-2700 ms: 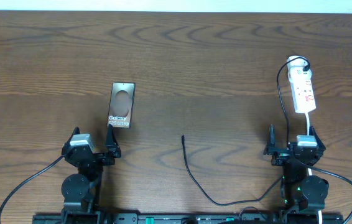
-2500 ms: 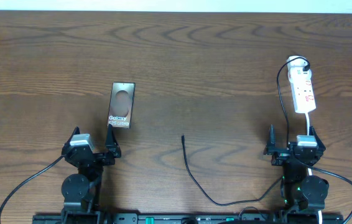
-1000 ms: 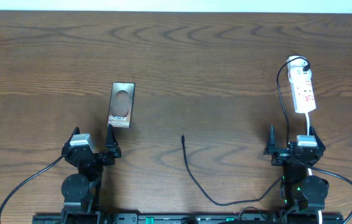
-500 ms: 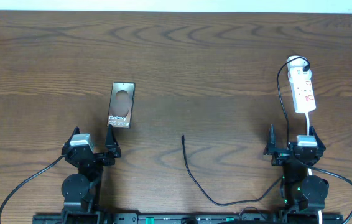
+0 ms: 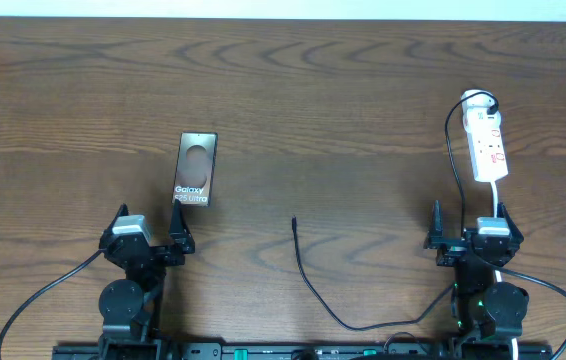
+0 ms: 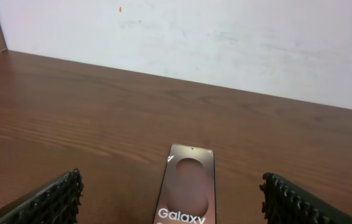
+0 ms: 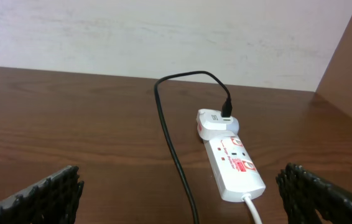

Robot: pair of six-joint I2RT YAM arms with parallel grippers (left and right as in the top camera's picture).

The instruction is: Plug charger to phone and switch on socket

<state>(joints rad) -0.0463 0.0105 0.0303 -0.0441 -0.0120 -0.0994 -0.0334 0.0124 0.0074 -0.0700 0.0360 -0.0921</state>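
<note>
Currently lying on the desk (image 5: 343, 90): three items

Item one, the phone (image 5: 195, 169), is lying flat, left of centre, just ahead of the left gripper (image 5: 150, 232), whose fingers are standing wide apart and holding nothing. Item two, the charger (image 5: 308, 280), is trailing loose across the middle, its plug tip well apart from the phone. Item three, the socket (image 5: 486, 145), is sitting far right, ahead of the right gripper (image 5: 470, 225), likewise spread and empty.

Dark wood-grain table (image 5: 343, 90), glossy white plastic socket (image 7: 233, 162).
</note>
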